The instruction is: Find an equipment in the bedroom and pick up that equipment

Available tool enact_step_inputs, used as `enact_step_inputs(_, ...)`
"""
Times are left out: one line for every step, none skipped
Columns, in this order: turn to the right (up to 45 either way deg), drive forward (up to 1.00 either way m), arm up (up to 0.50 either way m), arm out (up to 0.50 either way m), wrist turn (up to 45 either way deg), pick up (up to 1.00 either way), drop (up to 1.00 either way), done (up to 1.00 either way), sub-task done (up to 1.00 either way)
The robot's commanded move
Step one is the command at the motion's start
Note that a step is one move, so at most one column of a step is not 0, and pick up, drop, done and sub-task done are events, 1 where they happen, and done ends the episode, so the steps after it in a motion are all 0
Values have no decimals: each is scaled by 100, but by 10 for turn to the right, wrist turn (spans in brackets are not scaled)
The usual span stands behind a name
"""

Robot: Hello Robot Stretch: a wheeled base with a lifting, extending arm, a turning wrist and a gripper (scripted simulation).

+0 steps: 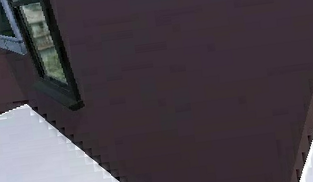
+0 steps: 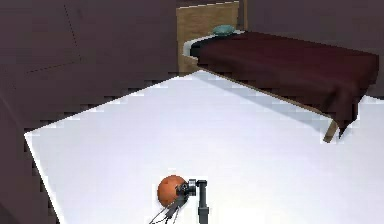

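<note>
Round orange ball at dark two-finger gripper, grip state cannot tell, open white floor, maroon-covered wooden bed beyond, dark maroon wall close ahead.

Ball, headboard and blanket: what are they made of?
Ball: probably rubber. It is orange, round and dull, though too small to be sure.
Headboard: looks like wood, a flat tan-brown board.
Blanket: looks like cloth. It is dark red and matte, and hangs down softly at the edge.
</note>
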Motion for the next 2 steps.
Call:
enact_step_inputs(0,0,0,0,450,0,0,0,0)
enact_step_inputs(0,0,0,0,450,0,0,0,0)
